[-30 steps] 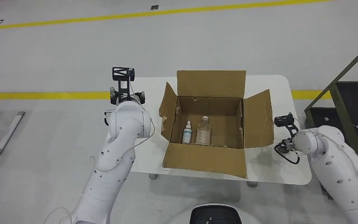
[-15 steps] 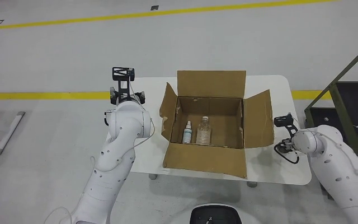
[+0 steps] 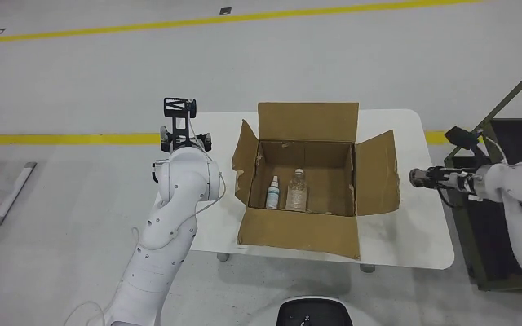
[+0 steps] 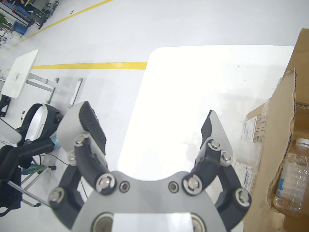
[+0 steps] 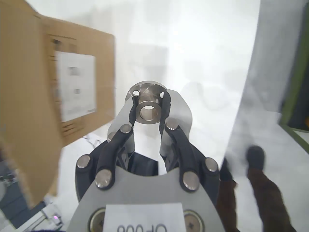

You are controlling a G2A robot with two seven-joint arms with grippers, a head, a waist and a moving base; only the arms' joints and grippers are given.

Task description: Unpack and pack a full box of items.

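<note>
White worktop (image 3: 408,236) is carrying the open box (image 3: 298,232), with a small bottle (image 3: 273,194) and a clear bottle (image 3: 297,191) sitting inside toward its left wall. The right fingers (image 5: 165,112) are pinching a metal bush (image 5: 147,112). That arm has just lifted it up near the worktop's right edge, so I judge the item is being packed. The left fingers (image 4: 93,126) are hanging wide apart, holding nothing, beyond the box's left flap.

Bright, even light from above; the white table (image 4: 193,85) glares almost blank in the left wrist view. The right wrist view is smeared, the box (image 5: 24,85) streaked, the table edge seemingly bowed.
</note>
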